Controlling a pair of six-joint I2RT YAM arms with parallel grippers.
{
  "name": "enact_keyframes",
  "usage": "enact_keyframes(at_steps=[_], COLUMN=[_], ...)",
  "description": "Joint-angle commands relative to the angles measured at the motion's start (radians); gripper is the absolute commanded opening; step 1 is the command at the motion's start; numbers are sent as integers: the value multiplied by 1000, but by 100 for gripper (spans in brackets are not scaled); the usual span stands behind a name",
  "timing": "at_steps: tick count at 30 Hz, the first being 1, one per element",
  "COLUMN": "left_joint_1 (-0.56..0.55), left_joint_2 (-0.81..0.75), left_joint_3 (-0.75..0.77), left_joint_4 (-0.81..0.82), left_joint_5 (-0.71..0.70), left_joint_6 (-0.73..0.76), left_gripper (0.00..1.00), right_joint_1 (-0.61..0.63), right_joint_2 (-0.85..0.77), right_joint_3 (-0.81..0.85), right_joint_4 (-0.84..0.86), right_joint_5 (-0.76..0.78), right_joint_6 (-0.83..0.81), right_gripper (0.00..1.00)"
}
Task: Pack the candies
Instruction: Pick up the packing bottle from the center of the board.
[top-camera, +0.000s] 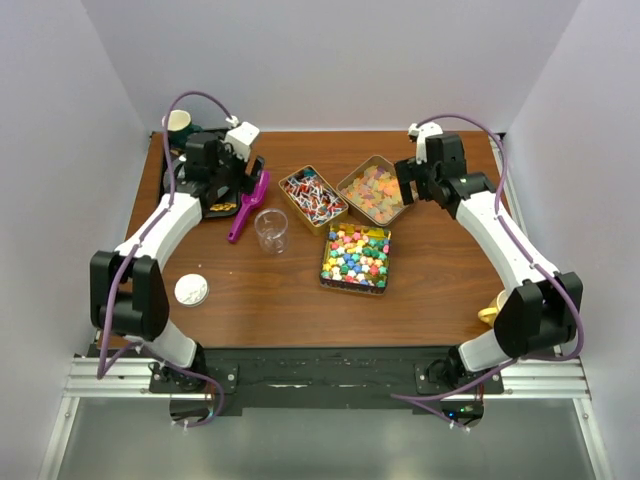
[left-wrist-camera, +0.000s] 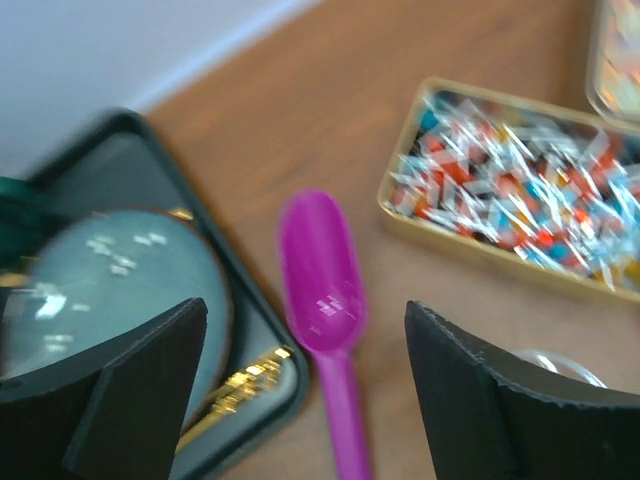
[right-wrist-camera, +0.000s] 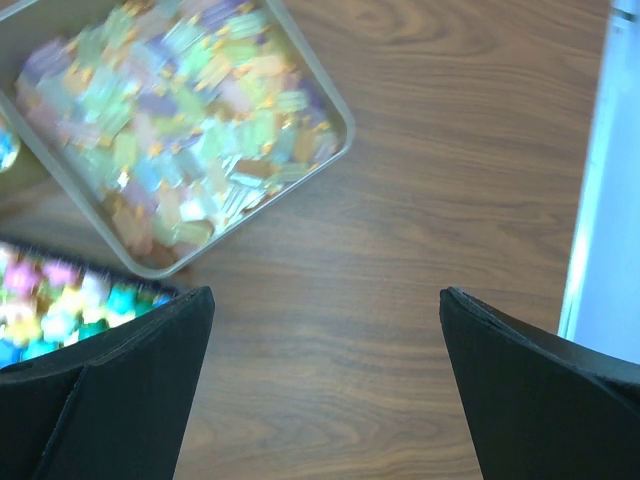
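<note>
**Purple scoop (left-wrist-camera: 320, 270) under spread left jaws; candies (top-camera: 356, 255) in three tins**

The top view alone shows all three metal tins together, clustered between the two arms. They hold wrapped candies (top-camera: 313, 198), gummies (top-camera: 373, 190) and multicolour chunks (top-camera: 356, 262).

The left wrist view is blurred. The left gripper (left-wrist-camera: 305, 310) stands wide apart and holds nothing. The glossy scoop bowl lies in the gap between its jaws. Ahead and to one side, red-white-blue pieces in shiny crinkled wrappers fill a gold-toned rectangular tin. On the other side, a dark tray (left-wrist-camera: 250, 290) carries a round grey plate (left-wrist-camera: 110, 280).

In the right wrist view, the right gripper (right-wrist-camera: 327, 295) is spread and empty over the wood-grain table (right-wrist-camera: 420, 180). The gummies lie ahead of one finger, pale and washed out in a round-cornered tin
</note>
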Motion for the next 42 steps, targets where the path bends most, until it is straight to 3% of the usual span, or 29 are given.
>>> enact_keyframes(at_steps=[1, 10, 16, 24, 26, 29, 36, 42], left_joint_1=[4, -18, -50, -61, -64, -62, -98, -208], left_joint_2=[48, 83, 95, 137, 130, 104, -78, -299], left_joint_3=[108, 72, -2, 30, 30, 23, -35, -227], left_joint_4=[-272, -365, -321, -382, -410, -485, -689, -646], left_joint_5=[195, 263, 163, 140, 145, 158, 204, 247], left_joint_6=[92, 133, 138, 178, 209, 261, 584, 683], left_gripper=[83, 74, 69, 32, 16, 2, 0, 0], right_joint_1=[5, 7, 8, 8, 8, 10, 31, 63], right_joint_2=[19, 70, 93, 122, 125, 134, 209, 297], right_joint_3=[56, 87, 105, 137, 139, 142, 194, 272], right_joint_4=[-98, -119, -122, -132, -132, -130, -136, -153], right_joint_5=[-196, -282, -308, -323, -329, -337, -339, -291], right_joint_6=[-134, -143, -145, -146, -146, -145, -148, -157], right_gripper=[99, 99, 99, 99, 99, 99, 99, 99])
